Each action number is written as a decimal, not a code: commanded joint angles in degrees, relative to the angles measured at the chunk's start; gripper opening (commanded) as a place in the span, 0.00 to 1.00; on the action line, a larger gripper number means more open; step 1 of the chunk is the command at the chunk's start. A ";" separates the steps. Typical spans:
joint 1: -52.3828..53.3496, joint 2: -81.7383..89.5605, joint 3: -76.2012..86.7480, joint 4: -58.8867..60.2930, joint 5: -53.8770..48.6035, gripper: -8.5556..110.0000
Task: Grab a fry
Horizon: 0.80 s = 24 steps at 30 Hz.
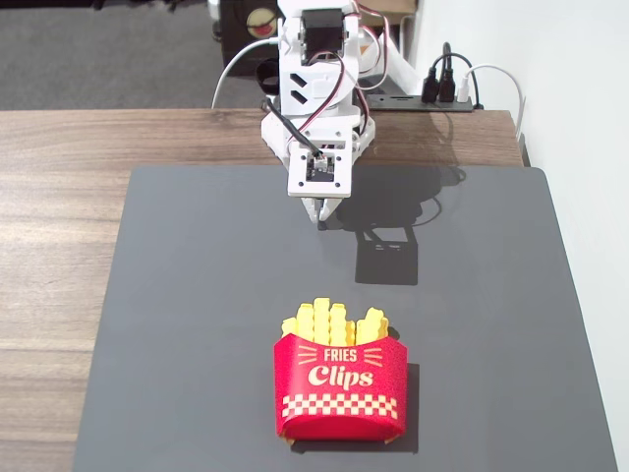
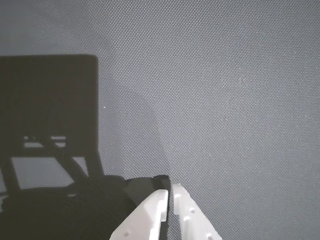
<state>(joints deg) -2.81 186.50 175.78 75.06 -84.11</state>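
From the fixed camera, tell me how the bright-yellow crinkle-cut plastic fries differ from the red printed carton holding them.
The bright-yellow crinkle-cut plastic fries are slim sticks with wavy edges; the red printed carton is one broad pouch with a curved rim. The fries are plain yellow; the carton bears white lettering and a checkered band. Only the fries' tops show, while the carton's front shows whole. Both stand together on the grey mat, apart from the white gripper.
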 commanded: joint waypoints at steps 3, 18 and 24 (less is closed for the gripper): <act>0.00 -0.53 -0.26 -0.18 0.18 0.08; -0.70 -4.75 -2.81 -0.44 0.97 0.08; -2.64 -15.82 -12.57 0.53 5.45 0.12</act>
<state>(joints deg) -4.83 174.73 168.57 75.41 -79.98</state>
